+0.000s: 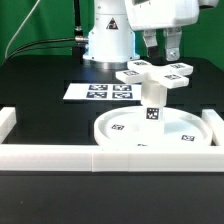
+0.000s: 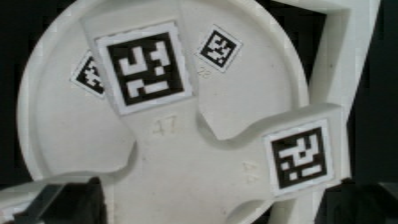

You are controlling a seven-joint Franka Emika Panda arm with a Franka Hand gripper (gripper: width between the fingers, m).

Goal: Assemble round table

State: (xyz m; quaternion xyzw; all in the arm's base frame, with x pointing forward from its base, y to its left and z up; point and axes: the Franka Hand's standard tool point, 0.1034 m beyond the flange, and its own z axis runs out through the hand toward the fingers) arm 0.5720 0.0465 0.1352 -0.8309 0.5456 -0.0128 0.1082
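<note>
The round table's disc top (image 1: 120,128) lies on the black table near the front rail. The short cylinder leg (image 1: 154,108) stands upright at its middle, and the cross-shaped base (image 1: 152,76) sits on top of the leg. My gripper (image 1: 161,54) hangs just above the far side of the base, with its two fingers apart and nothing held between them. In the wrist view the base (image 2: 187,130) with its square tags fills the frame. Dark fingertips (image 2: 50,203) show at the lower corners, and the gripper (image 2: 214,216) is open over it.
The marker board (image 1: 104,91) lies flat behind the disc top, toward the exterior view's left. A long white blocky border rail (image 1: 60,158) runs along the front, with ends (image 1: 8,121) rising at both sides. The robot's base (image 1: 108,40) stands at the back.
</note>
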